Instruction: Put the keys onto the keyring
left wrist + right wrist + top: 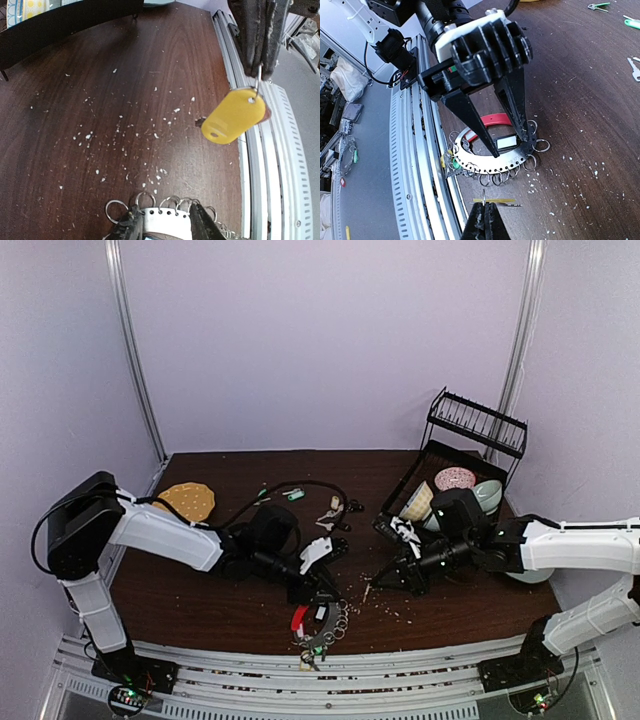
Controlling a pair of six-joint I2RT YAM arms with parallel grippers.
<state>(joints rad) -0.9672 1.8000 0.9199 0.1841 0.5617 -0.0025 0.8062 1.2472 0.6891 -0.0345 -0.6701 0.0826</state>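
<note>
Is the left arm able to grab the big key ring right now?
Probably yes. The left claw hangs open right over the key ring, with nothing between them.

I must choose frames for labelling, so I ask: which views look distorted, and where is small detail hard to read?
Left wrist view: strong wide-angle bending, the rail curves; the yellow-tagged key under the right gripper is sharp and bright. Right wrist view: the same bending; the left gripper is black, with little detail. Top view: little bending, but the keyring is small and unclear.
</note>
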